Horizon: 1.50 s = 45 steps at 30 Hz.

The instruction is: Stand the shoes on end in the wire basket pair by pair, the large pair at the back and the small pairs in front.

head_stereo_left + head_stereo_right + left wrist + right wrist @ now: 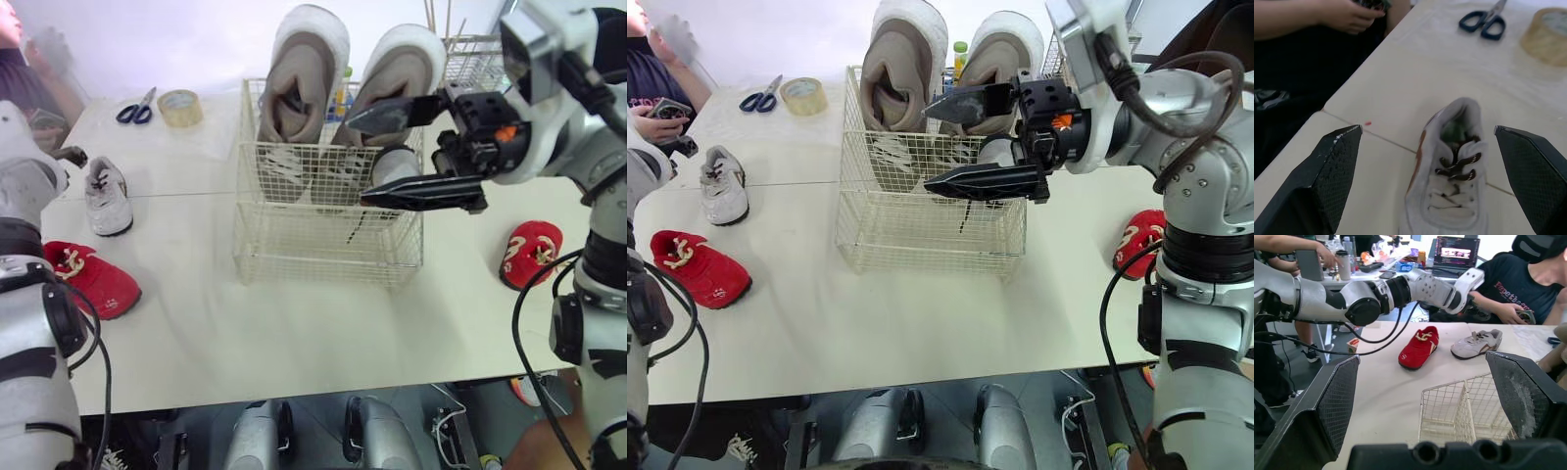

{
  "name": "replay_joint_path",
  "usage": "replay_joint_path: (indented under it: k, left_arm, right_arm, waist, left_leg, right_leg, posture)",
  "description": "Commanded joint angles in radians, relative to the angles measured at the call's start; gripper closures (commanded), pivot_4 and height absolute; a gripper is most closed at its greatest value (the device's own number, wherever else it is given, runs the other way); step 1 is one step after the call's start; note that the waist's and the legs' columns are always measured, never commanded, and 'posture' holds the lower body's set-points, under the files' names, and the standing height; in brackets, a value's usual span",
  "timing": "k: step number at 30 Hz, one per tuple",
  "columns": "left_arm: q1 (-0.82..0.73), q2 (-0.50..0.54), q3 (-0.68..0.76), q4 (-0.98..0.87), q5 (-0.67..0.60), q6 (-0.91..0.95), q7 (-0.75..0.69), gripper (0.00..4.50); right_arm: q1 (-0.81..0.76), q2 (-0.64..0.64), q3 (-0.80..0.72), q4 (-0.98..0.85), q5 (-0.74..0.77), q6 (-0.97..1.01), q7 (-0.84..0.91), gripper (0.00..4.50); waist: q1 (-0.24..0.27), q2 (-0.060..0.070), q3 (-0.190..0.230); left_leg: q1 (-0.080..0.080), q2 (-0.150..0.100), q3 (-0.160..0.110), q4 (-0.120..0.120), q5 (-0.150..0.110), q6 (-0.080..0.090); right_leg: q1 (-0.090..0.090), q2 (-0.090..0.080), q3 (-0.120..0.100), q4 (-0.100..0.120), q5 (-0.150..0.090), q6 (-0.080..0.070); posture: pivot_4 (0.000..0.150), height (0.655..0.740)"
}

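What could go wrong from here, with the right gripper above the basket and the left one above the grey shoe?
1. The open right gripper hangs close to the small shoe standing in the wire basket; pulling away, a finger might tip it or catch the wire.
2. The open left gripper is nearing the grey shoe on the table; an off-centre grip could let it slip.

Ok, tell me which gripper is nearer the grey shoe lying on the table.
Left. The left gripper is open near the grey shoe; the right gripper is open well away, over the wire basket.
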<state>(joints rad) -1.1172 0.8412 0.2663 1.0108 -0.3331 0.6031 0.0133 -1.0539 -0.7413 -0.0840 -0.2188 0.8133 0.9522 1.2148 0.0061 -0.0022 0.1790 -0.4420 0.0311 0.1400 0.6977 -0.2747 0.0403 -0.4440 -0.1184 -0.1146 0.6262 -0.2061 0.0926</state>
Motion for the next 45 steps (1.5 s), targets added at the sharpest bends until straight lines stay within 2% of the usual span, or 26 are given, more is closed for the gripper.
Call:
replay_joint_path:
  k: [1, 7, 17, 32, 45]
  left_arm:
    - [-0.049, 0.008, -0.010, 0.101, 0.070, -0.098, -0.023, 0.00]
    - [-0.063, 0.007, 0.000, 0.211, 0.122, -0.195, -0.030, 0.00]
    - [-0.103, -0.010, 0.075, 0.293, 0.117, -0.324, 0.032, 0.00]
    - [-0.036, -0.109, 0.149, 0.341, 0.141, -0.369, 0.167, 0.00]
    - [0.030, -0.119, 0.174, 0.346, 0.157, -0.343, 0.205, 0.00]
  right_arm:
    - [0.008, -0.029, -0.041, -0.049, 0.039, -0.001, -0.029, 0.04]
    - [0.026, -0.052, -0.052, -0.074, 0.071, 0.006, -0.074, 0.04]
    - [0.032, -0.081, -0.045, -0.085, 0.098, 0.003, -0.109, 0.04]
    - [0.032, -0.122, -0.048, -0.108, 0.118, 0.025, -0.142, 0.04]
    - [0.047, -0.161, -0.059, -0.133, 0.148, 0.038, -0.193, 0.04]
  waist:
    - [-0.002, 0.000, 0.000]
    - [-0.002, -0.001, 0.000]
    - [0.002, -0.003, 0.000]
    - [0.000, -0.004, 0.000]
    - [-0.013, -0.004, 0.000]
  left_leg:
    - [0.000, 0.000, 0.000, 0.000, 0.000, 0.000]
    - [0.000, 0.001, -0.001, 0.000, 0.000, 0.000]
    - [0.000, 0.001, -0.003, 0.000, 0.000, 0.000]
    - [0.000, 0.001, -0.003, 0.001, 0.000, 0.001]
    - [0.000, 0.002, -0.003, 0.001, 0.000, 0.001]
  right_leg:
    - [0.000, 0.000, 0.000, 0.000, 0.000, 0.000]
    - [0.000, 0.000, 0.000, 0.001, 0.000, 0.000]
    - [0.000, -0.001, 0.000, 0.001, 0.000, 0.000]
    - [0.000, -0.001, 0.000, 0.002, 0.000, 0.000]
    - [0.000, -0.001, 0.000, 0.002, 0.000, 0.000]
  posture:
    - [0.150, 0.7400]
    - [0.150, 0.7400]
    - [0.150, 0.7400]
    - [0.150, 0.7400]
    - [0.150, 0.7400]
